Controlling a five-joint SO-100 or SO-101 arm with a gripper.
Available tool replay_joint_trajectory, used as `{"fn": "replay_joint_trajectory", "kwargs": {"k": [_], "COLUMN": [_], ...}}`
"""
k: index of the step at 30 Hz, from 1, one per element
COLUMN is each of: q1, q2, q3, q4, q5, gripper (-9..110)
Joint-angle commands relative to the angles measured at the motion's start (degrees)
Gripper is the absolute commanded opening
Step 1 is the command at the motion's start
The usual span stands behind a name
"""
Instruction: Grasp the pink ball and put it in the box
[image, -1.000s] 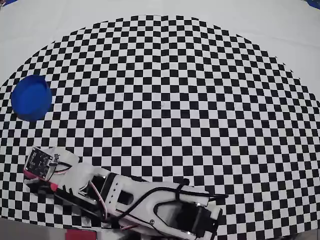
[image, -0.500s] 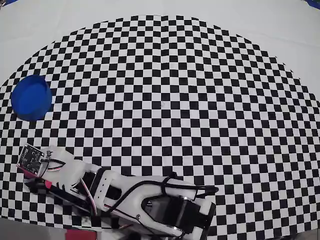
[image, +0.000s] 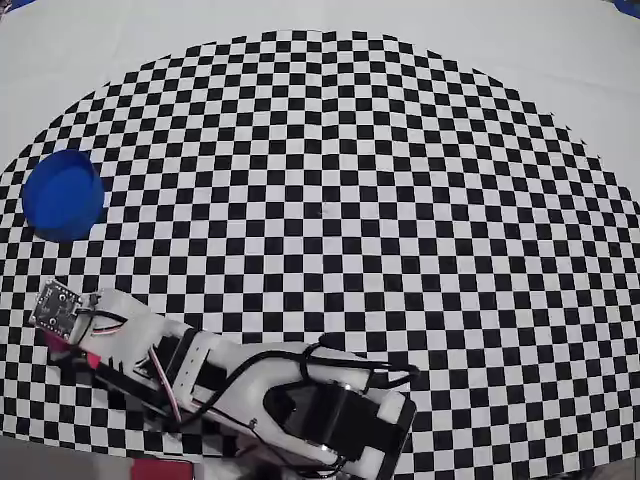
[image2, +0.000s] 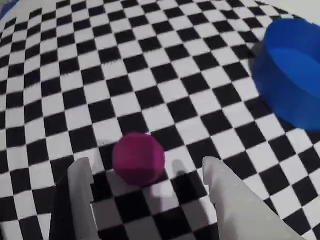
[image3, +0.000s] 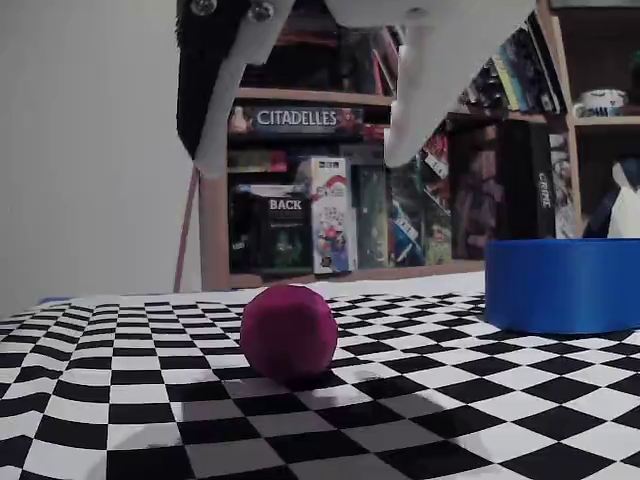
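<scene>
ball (image2: 138, 158): on mat, not grasped | gripper (image2: 150, 175): held wide open above it, empty | box (image2: 292, 70): nothing seen inside | left: grasp, transfer

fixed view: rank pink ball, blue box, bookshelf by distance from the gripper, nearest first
1. pink ball: on the checkered mat just below the open gripper, whose fingers hang above it.
2. box: farther back, at the right of the view.
3. bookshelf: in the background, beyond the mat's far edge.
</scene>
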Motion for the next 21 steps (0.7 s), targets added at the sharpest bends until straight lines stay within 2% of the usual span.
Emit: {"fn": "replay_joint_trajectory", "kwargs": {"k": [1,21], "q1": [0.4,0.4], "q2": [-0.4,-4.4], "q3": [-2.9,-5.4], "q4": [-1.1,0.0], "q5": [-0.4,-0.5], "gripper": [25,25]}}
